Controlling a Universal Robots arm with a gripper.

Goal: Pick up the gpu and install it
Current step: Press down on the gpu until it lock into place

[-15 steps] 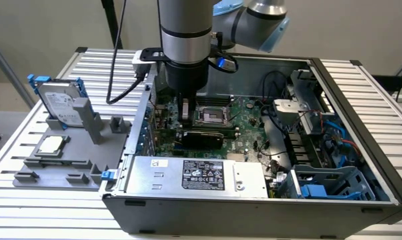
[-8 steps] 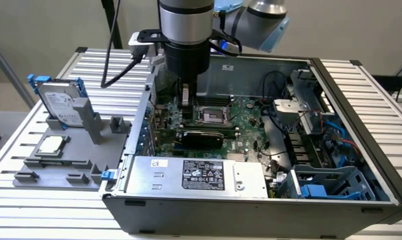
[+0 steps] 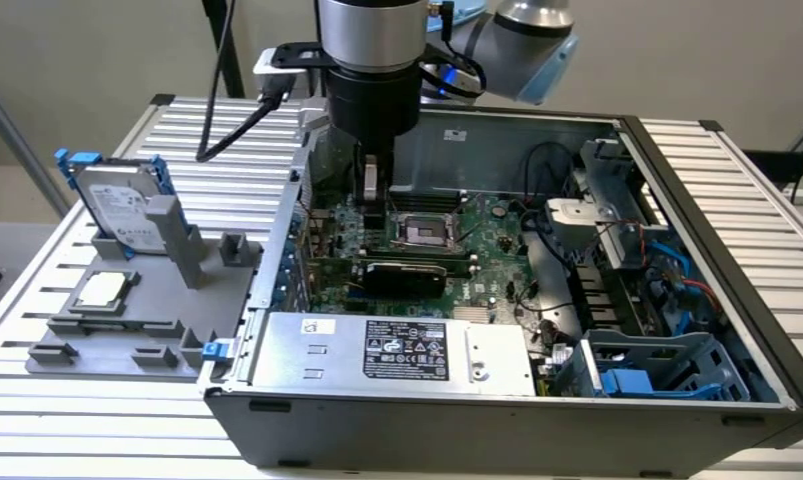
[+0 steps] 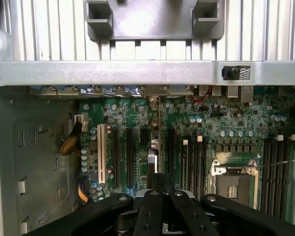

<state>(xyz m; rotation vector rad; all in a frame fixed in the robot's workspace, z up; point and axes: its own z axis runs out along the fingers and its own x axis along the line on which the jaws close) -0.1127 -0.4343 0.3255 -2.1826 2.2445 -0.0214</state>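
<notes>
The open computer case [image 3: 721,230] lies on its side with the green motherboard [image 3: 488,225] facing up. My gripper [image 3: 373,197] reaches straight down into it at the exterior view's left, near the rear wall. It is shut on nothing; the gpu sits in its slot on the board. In the wrist view my gripper [image 4: 160,189] holds nothing. It lines up over the long black expansion slots [image 4: 130,157].
An empty CPU socket [image 3: 421,232] and black memory slots [image 3: 401,275] lie just to the right of the gripper. The power supply [image 3: 394,350] fills the case's front. A grey fixture [image 3: 121,335] outside holds a silver hard drive [image 3: 121,205] and a CPU chip [image 3: 104,290]. Cables [image 3: 561,170] crowd the right.
</notes>
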